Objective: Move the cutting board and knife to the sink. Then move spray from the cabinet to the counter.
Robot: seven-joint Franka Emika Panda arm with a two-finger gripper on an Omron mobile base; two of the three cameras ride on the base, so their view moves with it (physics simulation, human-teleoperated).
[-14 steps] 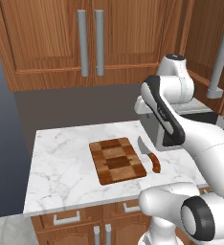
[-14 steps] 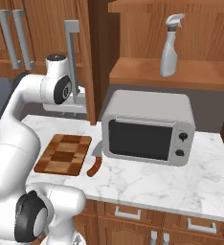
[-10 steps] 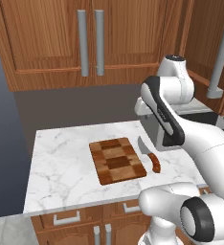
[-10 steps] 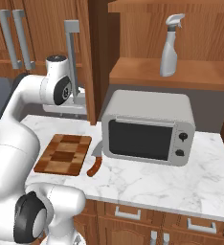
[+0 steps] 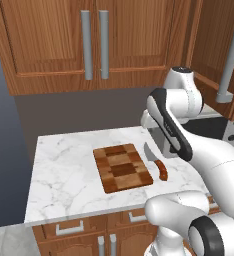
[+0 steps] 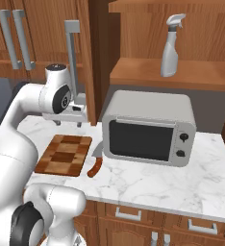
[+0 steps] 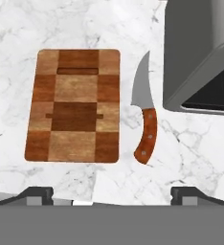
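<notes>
The checkered wooden cutting board [image 5: 123,167] [image 6: 64,154] [image 7: 75,107] lies flat on the white marble counter [image 5: 64,170] [image 6: 172,185]. Just to its right rests the knife [image 5: 156,162] [image 6: 95,162] [image 7: 145,115], red-brown handle toward the counter's front edge. My gripper [image 6: 68,123] [image 7: 111,195] hangs open well above the board and knife, touching neither, with nothing between its fingers. The grey spray [image 6: 170,45] stands upright on a shelf of the open cabinet [image 6: 181,74], above the microwave. The sink is out of view.
A grey microwave [image 6: 150,127] [image 7: 200,52] sits on the counter right of the knife, close to the blade. The open cabinet door with its grey bar handle [image 6: 72,57] stands just to the right of my hand. Closed upper cabinets [image 5: 94,45] hang over the counter's left part.
</notes>
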